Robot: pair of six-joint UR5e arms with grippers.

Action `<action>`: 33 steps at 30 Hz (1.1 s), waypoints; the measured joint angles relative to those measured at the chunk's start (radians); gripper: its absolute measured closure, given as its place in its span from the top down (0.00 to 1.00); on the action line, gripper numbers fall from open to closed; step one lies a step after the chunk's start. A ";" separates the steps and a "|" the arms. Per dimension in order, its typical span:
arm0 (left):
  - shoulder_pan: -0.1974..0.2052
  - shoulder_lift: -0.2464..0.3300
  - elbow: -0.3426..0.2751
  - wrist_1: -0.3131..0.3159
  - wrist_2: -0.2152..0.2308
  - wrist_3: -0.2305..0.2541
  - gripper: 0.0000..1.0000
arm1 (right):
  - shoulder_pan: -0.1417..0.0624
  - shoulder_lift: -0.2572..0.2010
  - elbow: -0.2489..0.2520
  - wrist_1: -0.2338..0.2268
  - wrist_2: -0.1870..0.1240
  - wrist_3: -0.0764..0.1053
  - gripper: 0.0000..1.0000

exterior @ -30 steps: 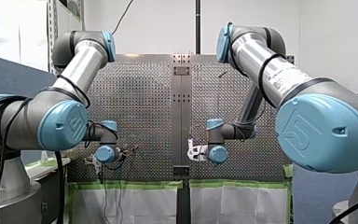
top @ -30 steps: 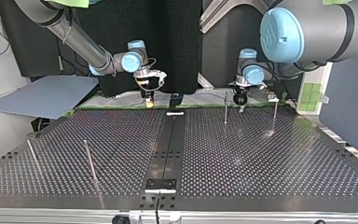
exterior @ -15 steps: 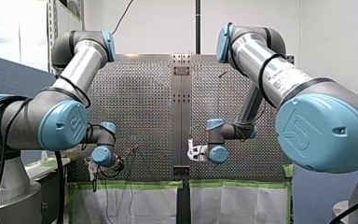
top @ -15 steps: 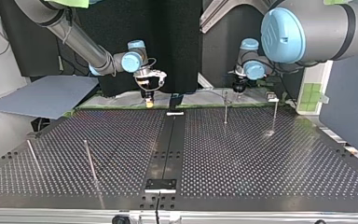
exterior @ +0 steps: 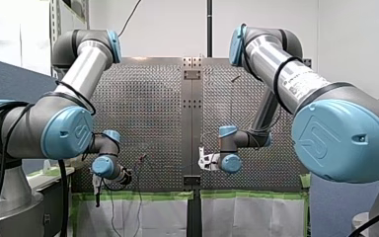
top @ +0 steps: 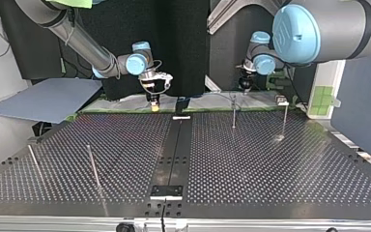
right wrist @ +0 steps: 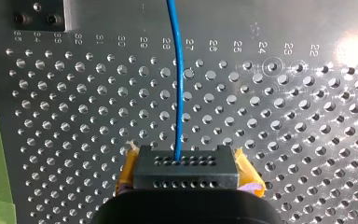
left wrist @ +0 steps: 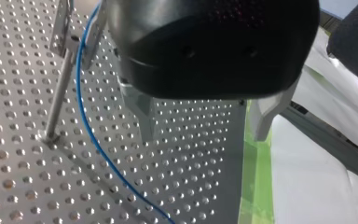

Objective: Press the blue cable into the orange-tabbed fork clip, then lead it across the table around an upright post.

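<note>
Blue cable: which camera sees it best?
The right wrist view: the blue cable runs clear and straight out from my right end effector over the perforated table. The left wrist view shows a curved stretch passing an upright post. In the front and top views it is too thin to make out.

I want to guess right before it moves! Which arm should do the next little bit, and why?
Likely my left gripper should move next, going to the blue cable by the upright post. My right gripper's yellow pads are shut on the cable, while my left gripper hangs open and empty, the cable lying on the table beside it.
</note>
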 joint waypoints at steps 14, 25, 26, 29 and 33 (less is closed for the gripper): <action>-0.016 0.113 -0.119 0.007 -0.006 0.017 1.00 | 0.000 0.000 0.000 -0.001 0.001 0.001 0.00; -0.038 0.219 -0.190 -0.038 0.032 0.109 1.00 | 0.000 0.001 0.000 0.002 0.000 0.006 0.00; -0.040 0.231 -0.191 -0.036 0.039 0.115 1.00 | 0.000 0.001 0.000 0.002 0.000 0.006 0.00; -0.046 0.263 -0.192 -0.023 0.050 0.115 1.00 | 0.000 0.002 0.000 0.001 0.000 0.008 0.00; -0.050 0.300 -0.192 0.000 0.053 0.097 1.00 | 0.000 0.003 0.000 0.002 0.000 0.009 0.00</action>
